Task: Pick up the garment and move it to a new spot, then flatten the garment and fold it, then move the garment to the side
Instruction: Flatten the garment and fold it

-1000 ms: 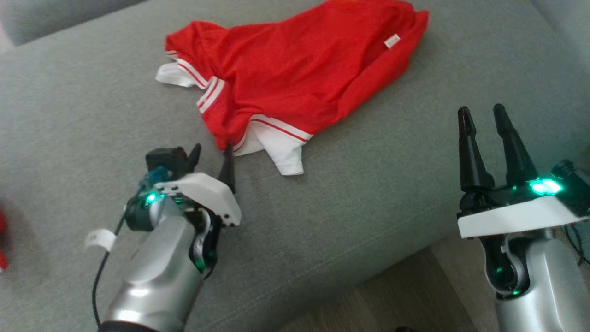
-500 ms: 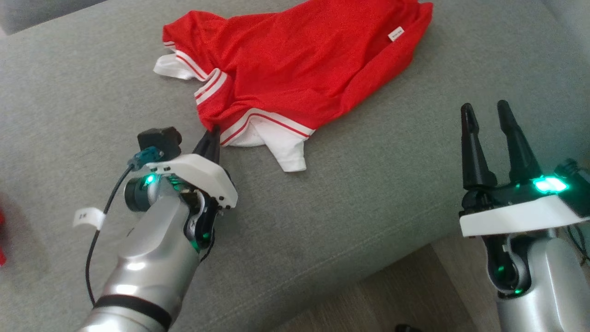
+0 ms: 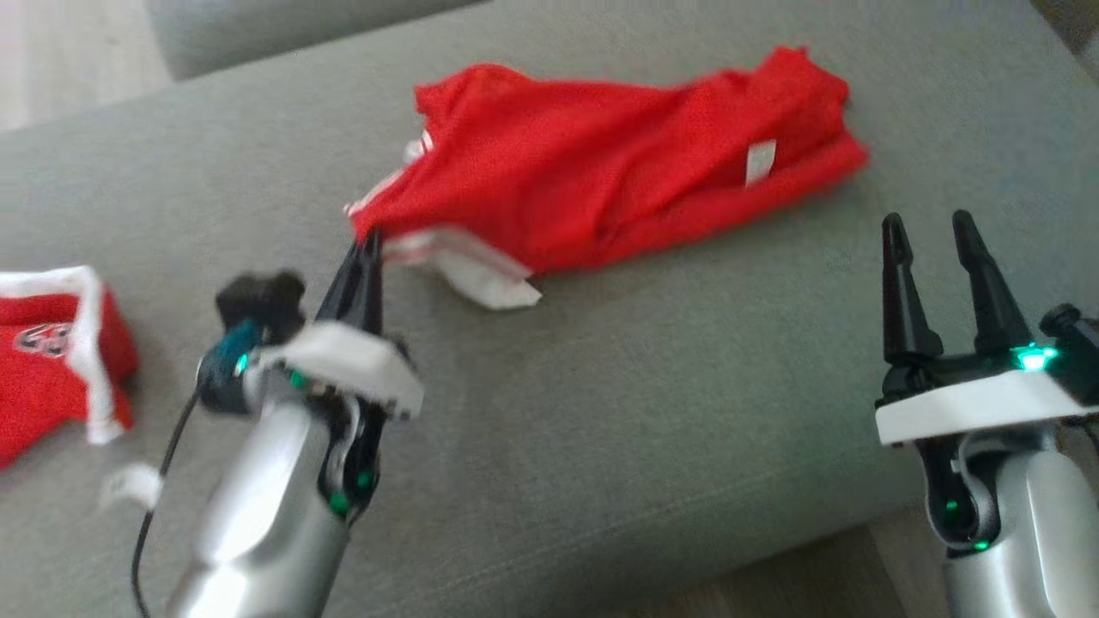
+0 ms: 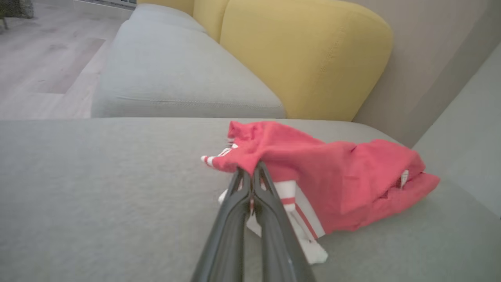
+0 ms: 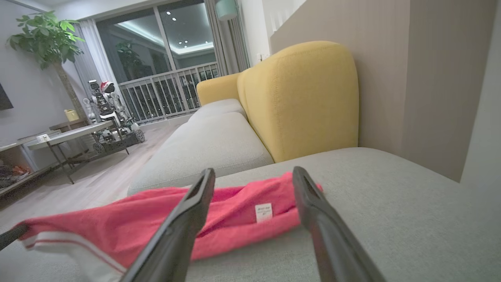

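Since a second earlier my left tool (image 3: 367,249) had gone from spread beside the hem to pressed together on it — pinching the garment (image 3: 601,180) by its striped corner. The garment lay bunched on the far half of the grey sofa cushion (image 3: 644,429). My right tool (image 3: 929,227) hung spread above the cushion's near edge, holding nothing — and another red garment (image 3: 43,360) lay at the cushion's left end.

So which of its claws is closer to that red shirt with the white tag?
Left. The left gripper is shut on a striped corner of the red garment, touching it. The right gripper stands open, apart from it, nearer the robot and off its right end.
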Motion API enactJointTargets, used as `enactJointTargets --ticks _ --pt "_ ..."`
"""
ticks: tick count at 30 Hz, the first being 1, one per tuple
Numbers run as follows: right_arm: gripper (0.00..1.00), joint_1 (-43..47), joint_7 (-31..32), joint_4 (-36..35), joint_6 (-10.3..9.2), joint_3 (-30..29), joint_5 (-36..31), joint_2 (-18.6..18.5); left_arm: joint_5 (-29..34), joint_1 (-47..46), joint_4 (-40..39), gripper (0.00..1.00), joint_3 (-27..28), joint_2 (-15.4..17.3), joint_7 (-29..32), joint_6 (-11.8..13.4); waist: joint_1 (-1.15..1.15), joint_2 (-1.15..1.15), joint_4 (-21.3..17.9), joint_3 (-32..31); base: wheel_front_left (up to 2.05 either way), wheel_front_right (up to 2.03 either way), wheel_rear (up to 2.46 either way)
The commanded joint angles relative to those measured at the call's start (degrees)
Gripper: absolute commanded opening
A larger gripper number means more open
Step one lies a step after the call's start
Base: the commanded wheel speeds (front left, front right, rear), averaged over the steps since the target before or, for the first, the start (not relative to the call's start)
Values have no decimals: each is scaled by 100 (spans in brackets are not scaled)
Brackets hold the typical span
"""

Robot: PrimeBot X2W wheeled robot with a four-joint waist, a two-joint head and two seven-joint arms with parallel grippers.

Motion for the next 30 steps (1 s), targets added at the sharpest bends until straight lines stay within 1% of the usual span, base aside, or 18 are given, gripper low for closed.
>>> enactJointTargets --ticks 1,4,8,10,13,15,16,19,22,24,27,30 --pt "100 -133 39 -138 -1 79 -69 -2 40 -24 -297 0 266 183 -69 74 0 0 310 -293 0 0 0" --pt "100 -77 63 -18 -1 33 -179 -2 31 341 -592 0 395 314 -69 197 0 0 521 -480 0 0 0" --pt "100 -21 100 107 -1 6 -208 -2 -34 693 -919 0 510 438 -21 339 0 0 706 -602 0 0 0" --pt "100 -19 121 175 -1 23 -221 -2 -33 786 -962 0 474 465 87 372 0 0 742 -600 0 0 0" --pt "100 -32 161 298 -1 50 -252 -2 -20 835 -809 0 344 442 330 395 0 0 762 -586 0 0 0" --pt "100 -48 174 358 -1 62 -267 -2 74 814 -606 71 253 445 437 478 0 0 761 -558 0 0 0" --pt "100 -56 177 381 -1 67 -273 -2 108 792 -510 100 230 431 449 526 0 0 760 -543 0 0 0" --pt "100 -72 178 427 -1 66 -290 -2 176 716 -342 100 205 378 322 597 0 0 760 -498 0 0 0" --pt "100 -65 171 460 -1 11 -314 -2 196 687 -409 100 293 330 113 664 0 0 794 -478 0 0 0" --pt "100 -42 167 474 -1 -34 -320 -2 206 728 -604 100 397 287 9 724 0 0 833 -473 0 0 0" --pt "100 53 168 525 -1 -76 -284 -2 224 953 -1002 100 452 182 -51 706 0 0 928 -495 0 0 0" --pt "100 154 174 626 -1 -110 -254 -2 290 1288 -1386 100 384 61 -65 691 0 0 1028 -493 0 0 0"
